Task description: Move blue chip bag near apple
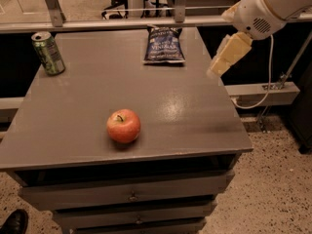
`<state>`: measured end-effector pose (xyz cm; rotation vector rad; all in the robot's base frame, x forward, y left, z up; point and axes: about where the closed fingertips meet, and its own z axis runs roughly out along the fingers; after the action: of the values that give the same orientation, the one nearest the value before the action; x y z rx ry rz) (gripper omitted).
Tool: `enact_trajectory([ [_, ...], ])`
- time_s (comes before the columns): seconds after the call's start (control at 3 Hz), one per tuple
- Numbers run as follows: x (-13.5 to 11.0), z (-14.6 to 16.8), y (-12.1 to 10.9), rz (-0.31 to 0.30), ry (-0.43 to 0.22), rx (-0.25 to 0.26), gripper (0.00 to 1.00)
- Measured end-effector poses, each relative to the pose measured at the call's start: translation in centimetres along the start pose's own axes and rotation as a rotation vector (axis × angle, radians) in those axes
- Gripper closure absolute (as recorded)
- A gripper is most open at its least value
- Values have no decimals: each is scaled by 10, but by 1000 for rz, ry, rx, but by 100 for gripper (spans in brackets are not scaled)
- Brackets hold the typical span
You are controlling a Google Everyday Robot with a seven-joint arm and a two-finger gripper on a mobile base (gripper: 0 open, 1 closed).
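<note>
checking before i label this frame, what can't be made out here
- Gripper, in the air by the table's right edge, right of the blue chip bag: its arm is cut off by the camera view's top and right edges.
- Blue chip bag: lettering too small to read.
- Green can: label too small to read.
- Apple: far side hidden by its own body.
- Shoe: cut off by the bottom-left corner.

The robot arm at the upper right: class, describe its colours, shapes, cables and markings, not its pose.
The arm has a smooth, rounded white casing with a patch of small dark vent holes. Its hand, at upper right just past the right edge of the table, is a pale cream, tapering block. A thin cable hangs below the casing. No lettering shows.
</note>
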<state>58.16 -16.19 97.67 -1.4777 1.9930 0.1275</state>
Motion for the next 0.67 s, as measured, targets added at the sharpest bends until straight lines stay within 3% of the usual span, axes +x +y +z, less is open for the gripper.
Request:
enact_trajectory([
  [0.33,0,0,0,0,0,0,0],
  [0.67,1,17,0,58,-41,-30,0],
])
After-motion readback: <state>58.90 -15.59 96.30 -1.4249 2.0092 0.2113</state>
